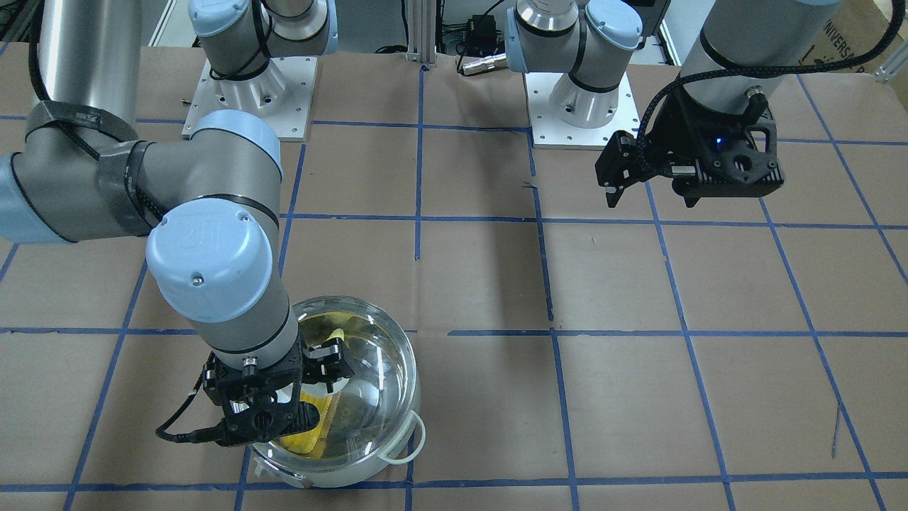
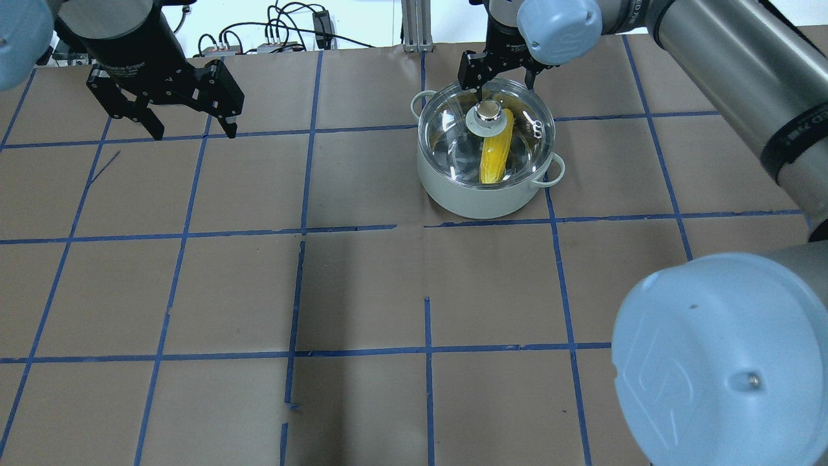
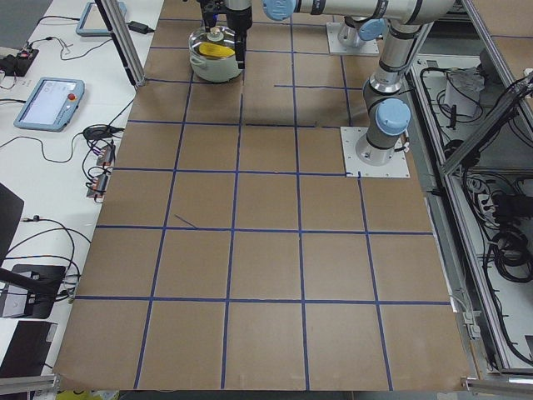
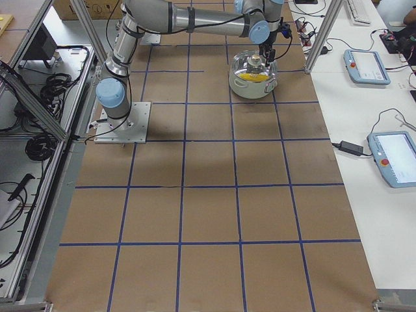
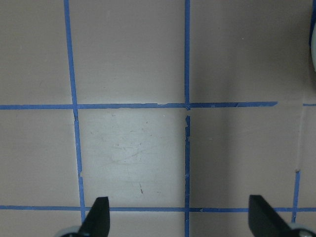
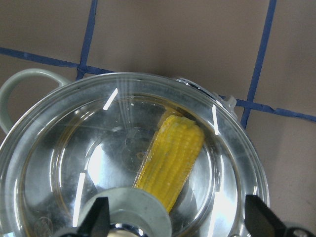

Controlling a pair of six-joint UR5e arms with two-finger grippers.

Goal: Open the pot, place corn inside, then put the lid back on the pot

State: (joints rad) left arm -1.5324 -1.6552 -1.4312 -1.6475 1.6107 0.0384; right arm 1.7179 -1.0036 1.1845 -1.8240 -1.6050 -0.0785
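- My right fingers (image 6: pixel 98 219) are hanging spread wide and gripping nothing. One tip is showing on each side of the pale beige knob (image 2: pixel 486 115), which is sitting straight below them and between them.
- The round, clear, domed glass lid (image 2: pixel 453 136) is resting on the rim of the round pale grey pot (image 2: pixel 479 200). The pot is standing by the worktop's (image 2: pixel 362 291) far edge, on my right half.
- The yellow corn cob (image 2: pixel 495 155) is lying inside under the glass, its long axis running roughly from the far edge toward the near edge.
- I am judging the task as good as done. With the knob directly beneath, the next move is calling for a straight rise so neither tip is clipping it.
- My left fingers (image 5: pixel 98 217) are also hanging wide open and empty over the left half, well apart from the pot.
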